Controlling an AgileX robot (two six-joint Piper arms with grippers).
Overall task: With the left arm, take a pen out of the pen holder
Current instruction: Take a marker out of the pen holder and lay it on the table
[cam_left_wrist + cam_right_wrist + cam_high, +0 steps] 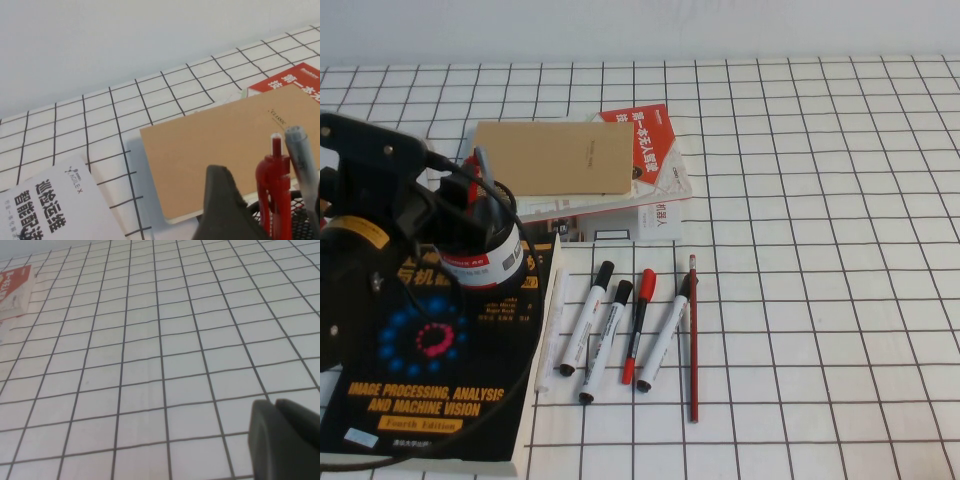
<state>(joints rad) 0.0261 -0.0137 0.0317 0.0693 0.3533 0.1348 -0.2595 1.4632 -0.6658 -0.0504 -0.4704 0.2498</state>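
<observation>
Grasp step: left tool [470,205] at pen holder [482,258], frame left, opening unclear; next pinch red pen [274,182], lift. Right tool [285,440] over surface [150,365], seemingly shut.

A robot lab's test table, dressed as a study desk.
I work over a white tabletop ruled in a black grid [840,200], before a plain white wall [640,25]. On it are a black textbook about image processing and machine vision [430,400], a brown paper-covered notebook [555,158], a white leaflet with the AgileX logo [55,210], four marker pens in a row [588,318], a thin red pencil [693,340], and a round pen holder with a red and white label [490,262].
</observation>
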